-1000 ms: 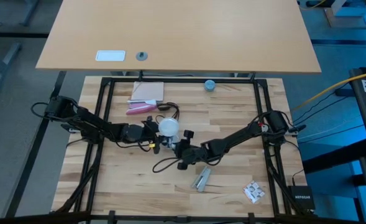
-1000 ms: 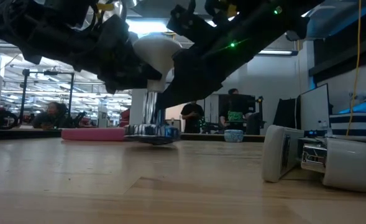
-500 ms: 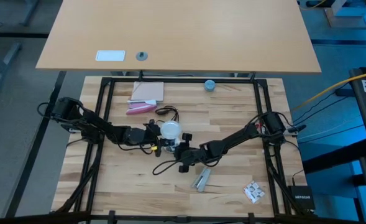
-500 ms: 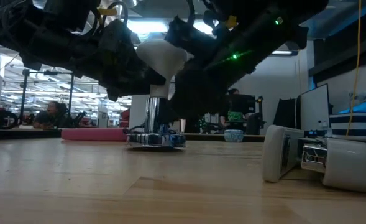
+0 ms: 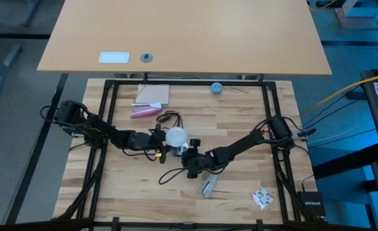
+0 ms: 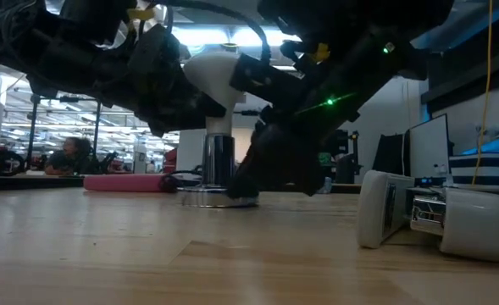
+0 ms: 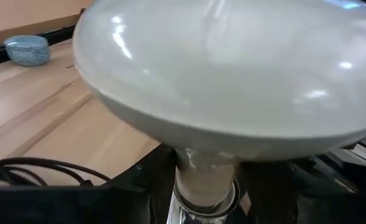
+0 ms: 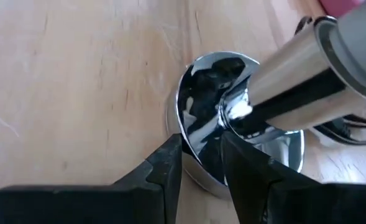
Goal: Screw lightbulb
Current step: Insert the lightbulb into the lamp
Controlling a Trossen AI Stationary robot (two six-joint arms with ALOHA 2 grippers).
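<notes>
The white frosted lightbulb [image 5: 176, 136] stands upright, its pale grey neck [image 7: 202, 184] in the socket on top of a chrome stem [image 6: 219, 159]. The stem rises from a flat shiny disc base [image 8: 202, 144] that rests on the wooden table. My left gripper [image 5: 161, 140] reaches in from the table's left and is part open around the bulb. My right gripper [image 8: 201, 163] comes from the right, low by the table, and is shut on the disc. In the low view the bulb [image 6: 212, 74] shows between both dark arms. My left gripper is around the bulb low on its tapering cone, near the neck [image 7: 195, 163], one dark finger [image 7: 137, 186] on each side. It comes roughly level from the table's left. The globe hides the exact contact. The bulb sits upright in the socket. My right gripper pinches the rim of the chrome disc [image 8: 195, 167] between its two fingers [image 8: 165, 163], on the side toward the table's near right. The fingers slant down from the right. The disc lies on the table with the stem upright.
A black cord [image 5: 169, 117] runs from the lamp. A pink object [image 5: 144, 112] and a pad [image 5: 153, 95] lie behind it, a small blue round object [image 5: 216, 88] at the far edge. A metal piece [image 5: 208, 185] and white parts [image 5: 261, 197] lie near right.
Both grippers have carried the lamp a little toward the table's near edge and down. The disc base, held just above the table a second ago, now rests on it. The bulb has stayed upright on the stem.
</notes>
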